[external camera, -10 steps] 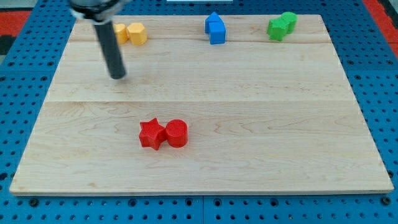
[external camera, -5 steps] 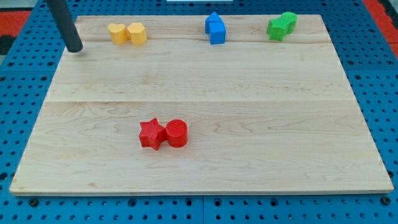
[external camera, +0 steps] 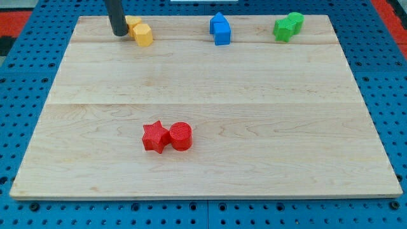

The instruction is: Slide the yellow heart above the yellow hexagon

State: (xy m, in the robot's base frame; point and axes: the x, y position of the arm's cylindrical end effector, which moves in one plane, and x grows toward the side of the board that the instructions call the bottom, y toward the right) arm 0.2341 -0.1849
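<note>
My tip (external camera: 119,33) stands at the view's top left of the wooden board (external camera: 203,165), touching the left side of the yellow heart (external camera: 132,23). The rod partly hides the heart. The heart sits up and to the left of the yellow hexagon (external camera: 144,34) and touches it. Both yellow blocks lie near the board's top edge.
A blue block (external camera: 220,29) and a green block (external camera: 289,26) lie along the top edge to the view's right. A red star (external camera: 154,137) and a red cylinder (external camera: 181,135) sit together below the board's middle.
My tip moved from the board's left edge rightward onto the yellow heart. The heart shifted right and up, and the hexagon moved slightly down and right.
</note>
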